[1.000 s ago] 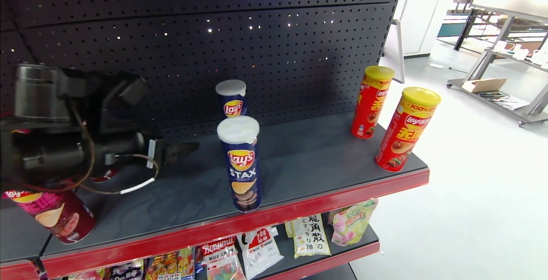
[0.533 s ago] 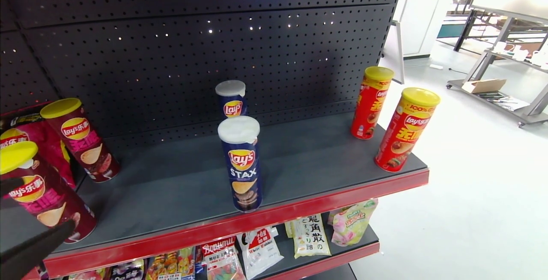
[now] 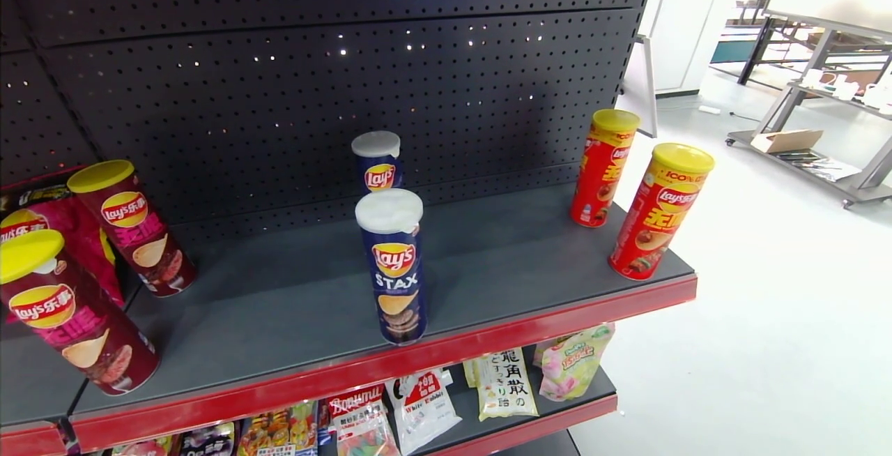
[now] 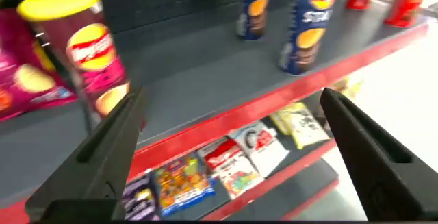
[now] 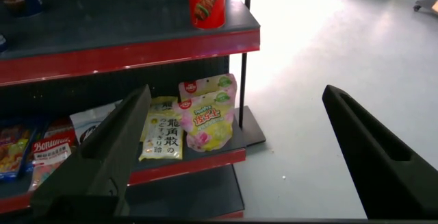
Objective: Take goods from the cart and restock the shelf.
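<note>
The left pincer [image 4: 229, 159] is spread wide and empty before the shelf [image 4: 205, 73], where a maroon can [image 4: 85, 49] stands upright near the front edge, apart from its fingers. The right pincer [image 5: 233, 155], also released, faces the shelf's end, where a red can [image 5: 205, 1] stands.

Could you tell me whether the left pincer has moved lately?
Yes: the left pincer drew back off the shelf, past the front maroon can, toward the robot.

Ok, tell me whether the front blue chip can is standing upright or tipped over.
Upright. The front blue chip can stands on its base near the front edge of the shelf, with its white lid on top.
</note>
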